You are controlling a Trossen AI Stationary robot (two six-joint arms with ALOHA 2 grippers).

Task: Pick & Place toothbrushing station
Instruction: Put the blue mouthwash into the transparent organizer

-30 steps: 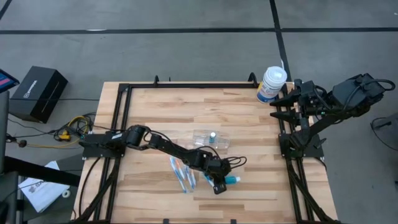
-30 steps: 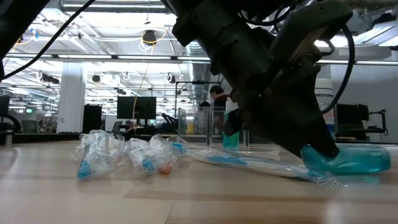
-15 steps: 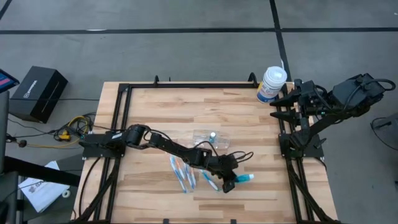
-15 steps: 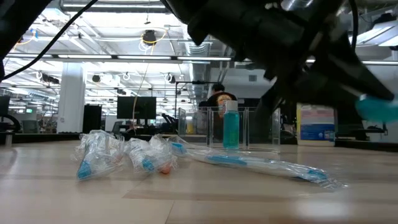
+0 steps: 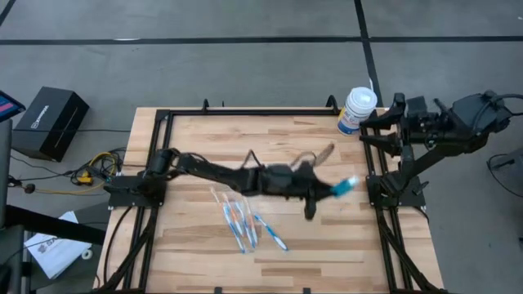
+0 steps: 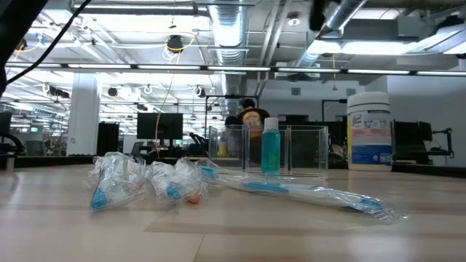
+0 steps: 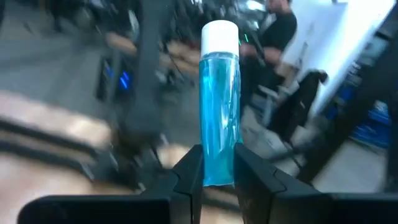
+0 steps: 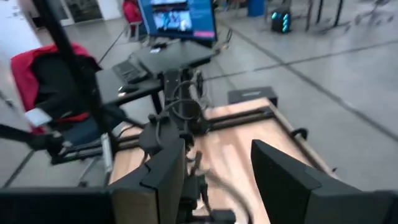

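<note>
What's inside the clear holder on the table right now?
In the low view, the clear holder has one small blue bottle with a white cap standing upright inside. Its other compartments look empty, though background clutter shows through them. From above, the left arm covers it.

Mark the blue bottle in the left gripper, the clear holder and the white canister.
blue bottle (image 7: pixel 219 124), left wrist view, its blue body.
clear holder (image 6: pixel 306 149), low view, right compartment's front wall.
white canister (image 5: pixel 357 109), high view, its lid.
</note>
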